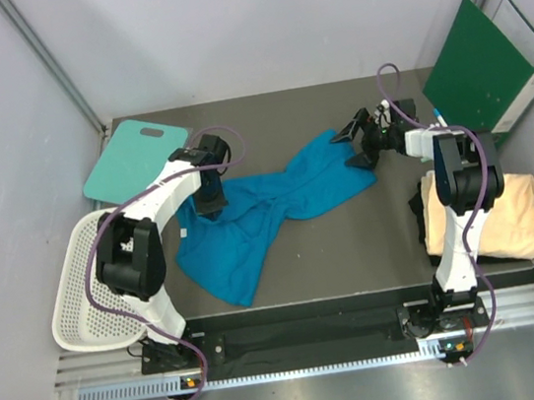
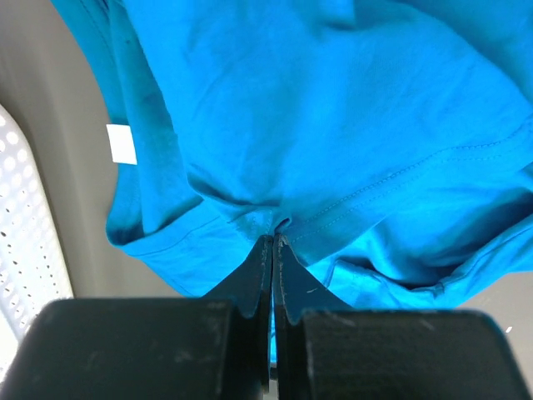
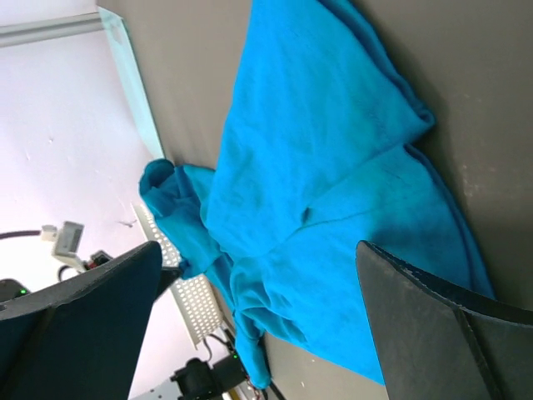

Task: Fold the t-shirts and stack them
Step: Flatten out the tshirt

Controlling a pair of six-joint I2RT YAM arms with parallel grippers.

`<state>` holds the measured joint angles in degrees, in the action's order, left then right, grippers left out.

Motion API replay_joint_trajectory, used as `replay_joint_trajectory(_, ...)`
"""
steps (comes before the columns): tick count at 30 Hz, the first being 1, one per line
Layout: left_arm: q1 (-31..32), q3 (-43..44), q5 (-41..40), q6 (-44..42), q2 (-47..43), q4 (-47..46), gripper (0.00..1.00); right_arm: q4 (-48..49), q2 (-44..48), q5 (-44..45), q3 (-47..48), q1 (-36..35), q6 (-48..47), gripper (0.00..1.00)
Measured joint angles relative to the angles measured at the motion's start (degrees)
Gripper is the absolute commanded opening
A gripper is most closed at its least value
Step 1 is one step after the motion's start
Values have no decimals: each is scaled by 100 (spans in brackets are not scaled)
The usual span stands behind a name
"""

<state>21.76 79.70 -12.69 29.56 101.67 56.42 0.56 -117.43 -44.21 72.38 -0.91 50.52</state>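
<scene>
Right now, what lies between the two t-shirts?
Top external view: bare table between the blue t-shirt and the cream t-shirt, plus something dark at the cream one's edge.

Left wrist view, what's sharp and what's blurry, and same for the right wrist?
Left wrist view: bright blue cloth t-shirt sharp, stitching readable; closed black left gripper dark, slightly soft. Right wrist view: shirt in focus, open right gripper a dark shape.

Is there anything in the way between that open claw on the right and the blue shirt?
Nothing visible. The right gripper hangs open at the right-hand end of the blue t-shirt, with only cloth and bare table beneath it.
</scene>
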Motion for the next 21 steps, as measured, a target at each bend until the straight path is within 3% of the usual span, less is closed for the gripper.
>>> replay_joint_trajectory(9, 26, -44, 20, 39, 0, -76, 0, 227, -452, 9, 496, -66, 313, 100)
replay_joint_trajectory(12, 26, 59, -42, 37, 0, -39, 0, 151, -732, 50, 826, -131, 339, 91)
replay_joint_trajectory(14, 26, 216, -109, 35, 2, 22, 0, -9, -911, 94, 1169, -197, 304, 69)
replay_joint_trajectory(15, 26, 348, -173, 33, 2, 76, 0, -136, -1014, 142, 1384, -236, 267, 53)
replay_joint_trajectory(16, 26, 470, -225, 33, 2, 94, 0, -216, -1115, 179, 1572, -278, 205, 31)
replay_joint_trajectory(17, 24, 610, -304, 26, 2, 120, 0, -326, -1239, 214, 1821, -326, 168, 19)
replay_joint_trajectory(19, 4, 894, -422, 11, 2, 199, 0, -428, -1427, 269, 2197, -428, 136, 1)
replay_joint_trajectory(21, -31, 1237, -538, -17, 2, 282, 0, -503, -1475, 317, 2380, -516, 173, 0)
